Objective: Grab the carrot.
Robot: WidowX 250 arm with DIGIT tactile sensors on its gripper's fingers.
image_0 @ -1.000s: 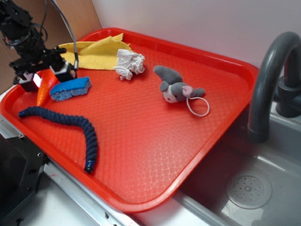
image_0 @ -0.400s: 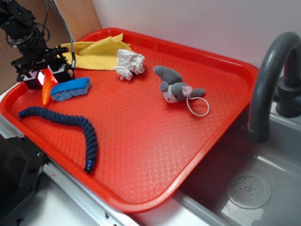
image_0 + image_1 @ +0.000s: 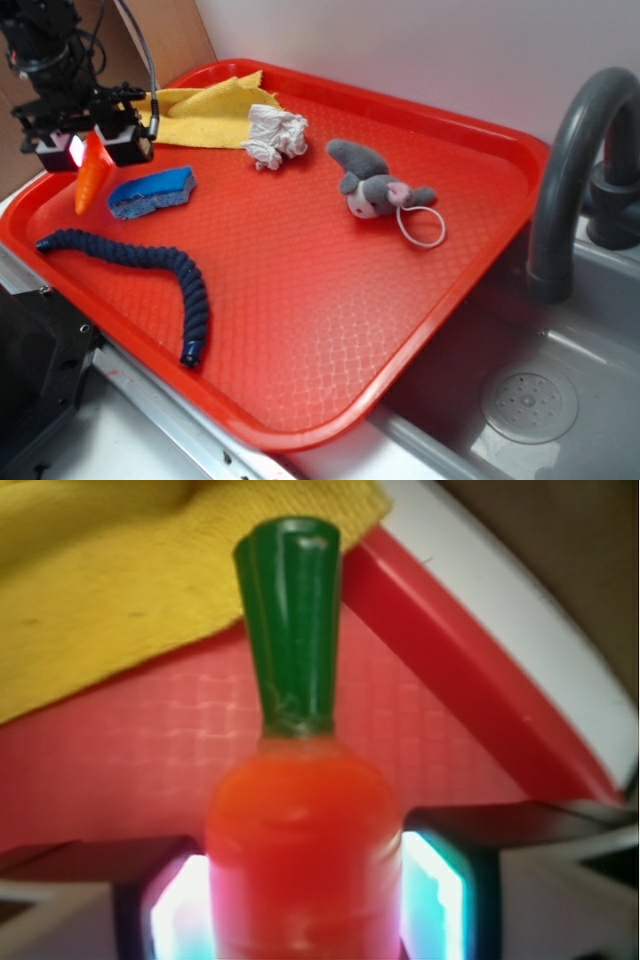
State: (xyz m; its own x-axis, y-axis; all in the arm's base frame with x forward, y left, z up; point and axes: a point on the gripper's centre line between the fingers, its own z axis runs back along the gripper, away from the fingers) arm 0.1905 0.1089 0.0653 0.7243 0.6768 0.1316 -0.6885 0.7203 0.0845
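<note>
A WidowX arm's black pincer point(image 3: 88, 148) hangs over the near-left corner of a red tray point(image 3: 330, 330), its jaws closed on the thick end of the orange toy carrot point(image 3: 88, 172). The carrot points down and slightly left, its tip clear of the tray surface. From the wrist camera, the carrot point(image 3: 300, 850) fills the centre of the frame, squeezed between two glowing finger pads point(image 3: 435, 900), with its dark green stem point(image 3: 292, 620) pointing toward the tray's raised rim and a corner of the yellow cloth point(image 3: 120, 570).

Just beside and below the carrot lies the blue sponge point(image 3: 152, 190), flat on the tray and not touching it. A dark blue braided rope point(image 3: 150, 270) curves along the tray's front-left edge. The yellow cloth point(image 3: 205, 115) is bunched at the tray's far-left corner, with a crumpled white rag point(image 3: 275, 137) resting against its right edge. Near the tray's middle, well apart from the arm, sits a small grey plush animal point(image 3: 375, 185) with a white loop point(image 3: 420, 225) attached.

To the right of the tray, a dark grey faucet point(image 3: 575, 160) arches over a grey sink basin point(image 3: 560, 400) with a round drain point(image 3: 528, 405).
</note>
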